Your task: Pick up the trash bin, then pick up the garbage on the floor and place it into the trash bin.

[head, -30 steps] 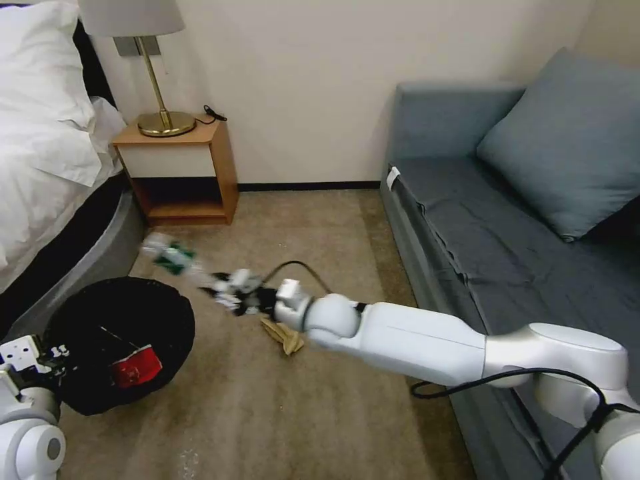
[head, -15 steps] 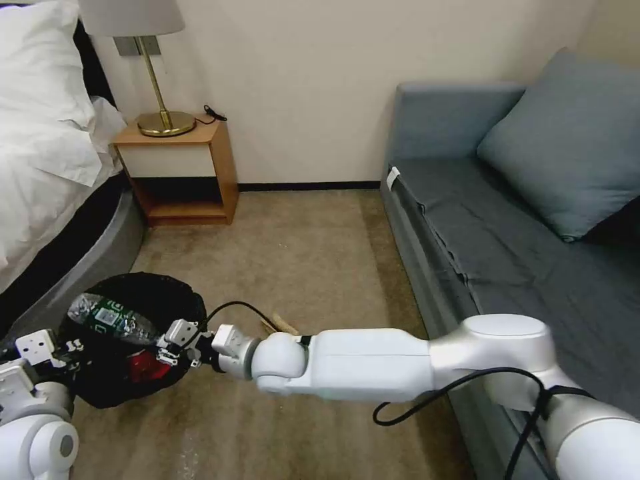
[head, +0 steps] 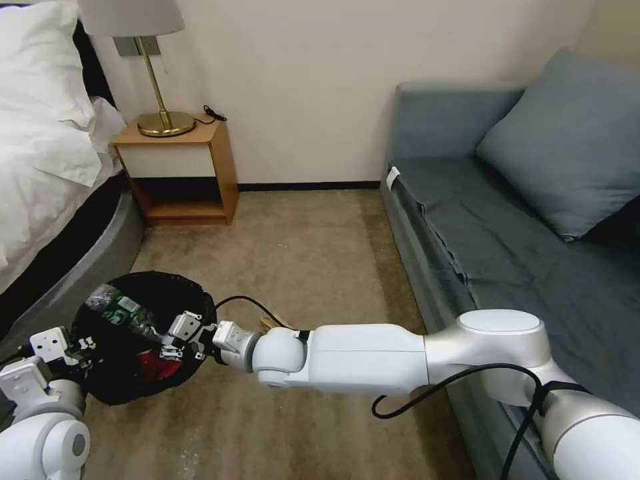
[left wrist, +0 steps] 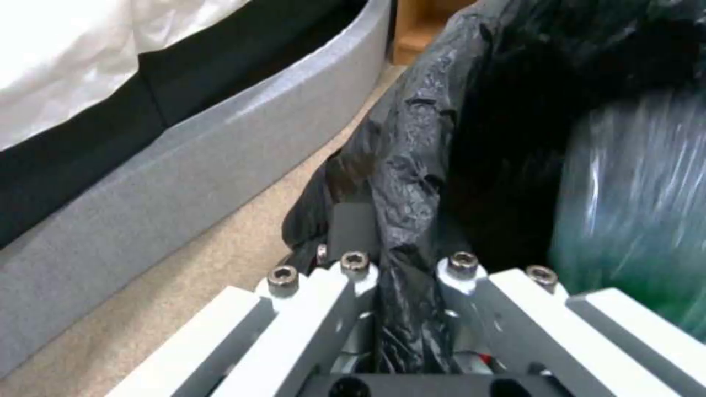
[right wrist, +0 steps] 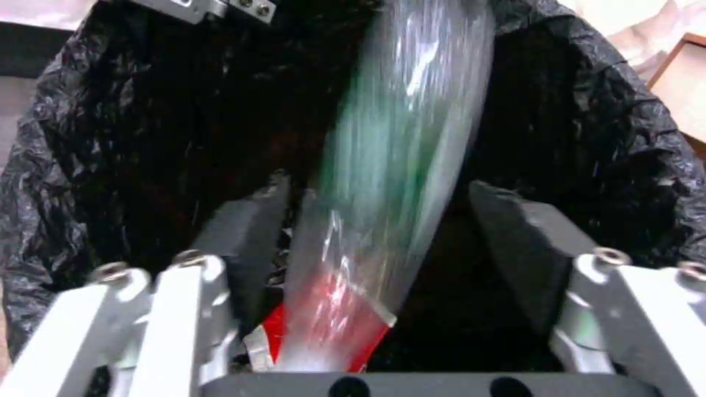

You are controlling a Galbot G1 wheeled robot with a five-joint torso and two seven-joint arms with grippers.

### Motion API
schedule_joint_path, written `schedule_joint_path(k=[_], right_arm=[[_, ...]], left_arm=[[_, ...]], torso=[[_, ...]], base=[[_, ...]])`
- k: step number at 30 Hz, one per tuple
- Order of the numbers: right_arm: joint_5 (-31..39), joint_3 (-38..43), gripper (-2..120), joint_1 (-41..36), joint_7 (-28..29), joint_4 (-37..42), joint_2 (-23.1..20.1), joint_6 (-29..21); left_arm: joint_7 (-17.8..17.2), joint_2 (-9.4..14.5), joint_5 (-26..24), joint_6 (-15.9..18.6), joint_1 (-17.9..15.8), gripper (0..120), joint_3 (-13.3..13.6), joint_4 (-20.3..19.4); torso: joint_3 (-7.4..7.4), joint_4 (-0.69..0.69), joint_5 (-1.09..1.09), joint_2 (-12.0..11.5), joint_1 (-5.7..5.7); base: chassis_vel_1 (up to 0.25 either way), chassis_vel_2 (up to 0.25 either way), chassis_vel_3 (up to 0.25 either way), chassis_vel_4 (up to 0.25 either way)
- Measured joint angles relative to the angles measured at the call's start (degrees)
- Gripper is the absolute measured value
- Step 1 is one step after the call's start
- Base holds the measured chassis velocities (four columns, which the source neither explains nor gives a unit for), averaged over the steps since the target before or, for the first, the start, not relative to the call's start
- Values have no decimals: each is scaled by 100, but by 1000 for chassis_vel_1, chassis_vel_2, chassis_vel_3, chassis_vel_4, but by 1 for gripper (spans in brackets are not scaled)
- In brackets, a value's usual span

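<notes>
The trash bin (head: 143,383), lined with a crinkly black bag (left wrist: 412,143), hangs tilted at the lower left. My left gripper (head: 79,347) is shut on its bag rim (left wrist: 390,286). My right gripper (head: 175,339) reaches into the bin's mouth, and its fingers (right wrist: 246,231) stand wide apart. Between them the clear bottle with the green label (right wrist: 401,132) shows blurred, sliding into the bin (right wrist: 603,110). The bottle (head: 120,307) has not yet come to rest. A red-white packet (head: 157,365) rests inside the bin. Crumpled tan paper (head: 272,324) lies on the carpet behind my right wrist.
The bed's grey base (head: 100,253) runs close along the bin's left. A wooden nightstand (head: 180,170) with a brass lamp stands at the back wall. The grey sofa (head: 507,253) lines the right side. Open carpet (head: 300,247) lies between them.
My right arm swung left from over the carpet to the bin's mouth with the bottle. Its fingers have parted and the bottle is dropping in. The bin has shifted slightly right and up.
</notes>
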Motion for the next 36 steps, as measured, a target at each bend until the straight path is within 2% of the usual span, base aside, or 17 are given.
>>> schedule_joint_path(k=[1,2,4,6,7,9,15,21,26,28,30,32,33,35,36], right_arm=[[-5,0,74,-2,5,8,-6,0],[-5,0,74,-2,5,8,-6,0],[-6,-1,82,-5,21,27,-10,0],[-6,0,82,-5,23,29,-11,0],[-7,-1,92,-5,27,31,-10,0],[-9,12,99,-7,39,40,0,13],[-23,218,100,-26,92,176,5,23],[-233,1242,100,120,74,395,-129,-100],[-336,1815,100,114,182,-85,-423,-255],[-351,1784,100,-79,248,-718,-545,-356],[-252,1750,100,-206,254,-1020,-587,-519],[142,1714,100,-509,272,-1517,-600,-1122],[142,1714,100,-509,272,-1517,-600,-1122],[345,1820,100,-754,362,-1796,-522,-1632],[345,1820,100,-754,362,-1796,-522,-1632]], left_arm=[[0,-3,1,0,0,3,0,0],[0,-3,1,0,0,3,0,0],[2,-12,2,1,3,3,0,-1],[2,-14,2,1,4,3,1,-1],[2,-16,3,1,7,3,1,-1],[2,-25,6,1,19,3,-5,-2],[2,-29,5,1,41,3,-48,-1],[0,47,-34,-1,28,3,-151,75],[10,145,-82,-38,25,3,-246,179],[13,213,-109,-45,47,3,-335,187],[12,228,-111,-45,56,3,-358,185],[11,222,-83,-45,85,3,-343,169],[11,222,-83,-45,85,3,-343,169],[2,158,15,-62,144,3,-279,149],[2,158,15,-62,144,3,-279,149]], torso=[[0,0,0,0,0],[0,0,0,0,0],[0,0,0,0,0],[0,0,0,0,0],[0,0,0,0,0],[0,0,0,0,0],[0,1,0,0,0],[0,1,0,0,0],[0,0,0,0,0],[0,0,1,0,0],[0,-1,1,0,0],[1,-1,1,0,0],[1,-1,1,0,0],[1,1,1,0,0],[1,1,1,0,0]], base=[[0,0,0,0],[0,0,0,0],[0,0,0,0],[0,0,0,0],[0,0,0,0],[0,0,0,0],[0,0,0,0],[0,0,0,0],[0,0,0,0],[0,0,0,0],[0,0,0,0],[0,0,0,0],[0,0,0,0],[0,0,0,0],[0,0,0,0]])
